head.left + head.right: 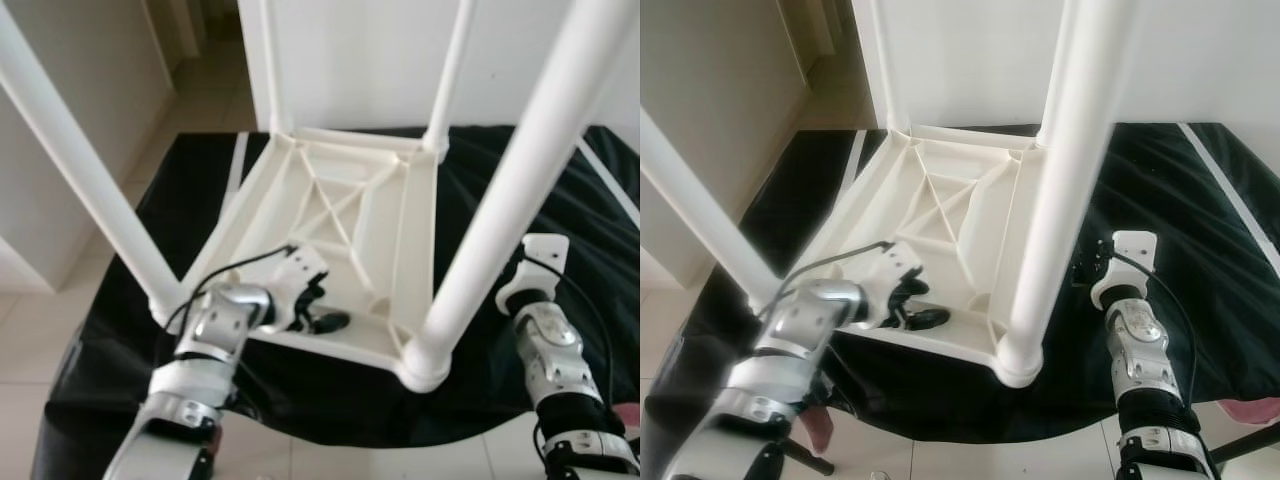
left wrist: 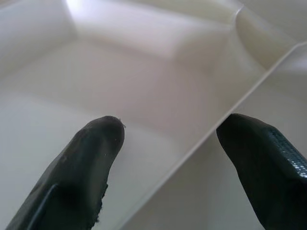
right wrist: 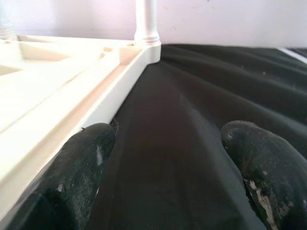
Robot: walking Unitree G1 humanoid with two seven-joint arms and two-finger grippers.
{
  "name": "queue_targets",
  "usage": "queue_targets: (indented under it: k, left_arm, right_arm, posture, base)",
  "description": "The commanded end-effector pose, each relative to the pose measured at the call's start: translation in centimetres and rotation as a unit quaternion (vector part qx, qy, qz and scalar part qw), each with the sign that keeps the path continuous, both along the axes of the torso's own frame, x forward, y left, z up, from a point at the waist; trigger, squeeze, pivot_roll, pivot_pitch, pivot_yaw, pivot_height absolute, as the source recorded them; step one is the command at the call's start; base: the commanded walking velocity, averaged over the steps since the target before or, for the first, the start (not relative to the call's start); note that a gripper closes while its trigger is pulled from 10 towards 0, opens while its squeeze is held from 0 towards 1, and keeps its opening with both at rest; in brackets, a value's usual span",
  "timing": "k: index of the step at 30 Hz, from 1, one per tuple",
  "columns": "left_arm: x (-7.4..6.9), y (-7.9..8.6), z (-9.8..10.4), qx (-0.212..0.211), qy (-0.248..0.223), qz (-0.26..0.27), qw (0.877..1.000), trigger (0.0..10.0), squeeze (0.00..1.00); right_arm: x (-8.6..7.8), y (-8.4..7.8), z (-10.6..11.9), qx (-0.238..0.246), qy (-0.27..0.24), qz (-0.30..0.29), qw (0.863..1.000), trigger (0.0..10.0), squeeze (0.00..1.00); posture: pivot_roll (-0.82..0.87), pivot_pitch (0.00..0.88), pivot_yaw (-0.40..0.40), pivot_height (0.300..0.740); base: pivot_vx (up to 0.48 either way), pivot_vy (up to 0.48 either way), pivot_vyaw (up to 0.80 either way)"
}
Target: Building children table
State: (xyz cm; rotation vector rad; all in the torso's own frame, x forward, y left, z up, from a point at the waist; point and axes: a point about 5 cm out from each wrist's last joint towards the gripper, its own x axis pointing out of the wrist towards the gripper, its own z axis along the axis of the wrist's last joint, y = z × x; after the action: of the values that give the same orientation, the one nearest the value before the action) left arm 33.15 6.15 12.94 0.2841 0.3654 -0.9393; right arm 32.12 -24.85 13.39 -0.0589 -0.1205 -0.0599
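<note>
A white plastic children's table (image 1: 340, 210) lies upside down on a black cloth (image 1: 520, 170), with its legs pointing up. The near right leg (image 1: 510, 200) and near left leg (image 1: 80, 170) stand closest to me. My left gripper (image 1: 322, 305) reaches inside the ribbed underside by the front rim. It is open there, its fingertips (image 2: 103, 139) on either side of a thin rib (image 2: 201, 143). My right gripper (image 1: 1087, 268) hovers low over the cloth just outside the table's right rim (image 3: 96, 105), open and holding nothing.
The cloth covers a low surface whose front edge is close to me, with pale floor tiles (image 1: 30, 340) beyond it on the left. White walls stand behind and to the left. A pink object (image 1: 1250, 410) lies at the lower right. A white stripe (image 1: 1230, 200) crosses the cloth.
</note>
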Motion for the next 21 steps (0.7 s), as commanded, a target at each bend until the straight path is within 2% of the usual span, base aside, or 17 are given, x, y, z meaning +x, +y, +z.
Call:
queue_targets:
  k: [1,3,4,7,10,11,14,17,18,19,20,21]
  left_arm:
    - [1.7,1.9,0.6,0.038,-0.094,0.216,0.971,10.0,0.00]
    - [1.9,1.7,1.1,0.031,-0.106,0.228,0.967,10.0,0.00]
    - [2.0,1.5,1.4,0.024,-0.112,0.224,0.968,10.0,0.00]
    - [2.1,1.3,1.7,0.019,-0.115,0.222,0.968,10.0,0.00]
    - [1.4,0.3,2.9,-0.024,-0.128,0.159,0.979,10.0,0.00]
    - [1.4,0.3,2.9,-0.024,-0.128,0.159,0.979,10.0,0.00]
    - [0.1,-0.4,3.6,-0.067,-0.132,0.079,0.986,10.0,0.00]
    - [-0.2,-0.5,3.7,-0.078,-0.131,0.065,0.986,10.0,0.00]
    - [-0.7,-0.5,3.8,-0.086,-0.134,0.033,0.987,10.0,0.00]
    - [-0.7,-0.5,3.8,-0.086,-0.134,0.033,0.987,10.0,0.00]
    - [-1.7,-0.3,4.1,-0.093,-0.141,-0.021,0.985,10.0,0.00]
    - [-1.7,-0.3,4.1,-0.093,-0.141,-0.021,0.985,10.0,0.00]
  right_arm:
    - [-0.5,-0.6,0.0,-0.005,-0.004,-0.003,1.000,10.0,0.00]
    - [-0.8,-0.9,0.1,-0.014,-0.007,0.003,1.000,10.0,0.00]
    - [-1.4,-1.1,0.4,-0.023,-0.014,0.027,0.999,10.0,0.00]
    - [-1.9,-1.1,0.6,-0.030,-0.019,0.046,0.998,10.0,0.00]
    - [-3.8,-2.1,0.9,-0.038,-0.007,0.094,0.995,10.0,0.00]
    - [-3.8,-2.1,0.9,-0.038,-0.007,0.094,0.995,10.0,0.00]
    - [-5.3,-2.9,0.8,-0.050,0.015,0.123,0.991,10.0,0.00]
    - [-5.7,-3.0,0.7,-0.049,0.022,0.130,0.990,10.0,0.00]
    - [-6.5,-3.0,0.6,-0.050,0.034,0.157,0.986,10.0,0.00]
    - [-6.5,-3.0,0.6,-0.050,0.034,0.157,0.986,10.0,0.00]
    - [-8.0,-3.0,0.4,-0.053,0.059,0.207,0.975,10.0,0.00]
    - [-8.0,-3.0,0.4,-0.053,0.059,0.207,0.975,10.0,0.00]
  posture:
    - [-0.05,0.042,0.043,0.740]
    - [-0.06,0.041,0.048,0.740]
    - [-0.06,0.040,0.049,0.740]
    - [-0.06,0.040,0.049,0.740]
    - [-0.07,0.040,0.060,0.740]
    - [-0.07,0.040,0.060,0.740]
    - [-0.08,0.040,0.068,0.740]
    - [-0.08,0.040,0.068,0.740]
    - [-0.08,0.039,0.073,0.740]
    - [-0.08,0.039,0.073,0.740]
    - [-0.08,0.036,0.076,0.740]
    - [-0.08,0.036,0.076,0.740]
  base:
    - [0.000,0.000,0.00]
    - [0.000,0.000,0.00]
    - [0.000,0.000,0.00]
    - [0.000,0.000,0.00]
    - [0.000,0.000,0.00]
    - [0.000,0.000,0.00]
    - [0.000,0.000,0.00]
    - [0.000,0.000,0.00]
    - [0.000,0.000,0.00]
    - [0.000,0.000,0.00]
    - [0.000,0.000,0.00]
    - [0.000,0.000,0.00]
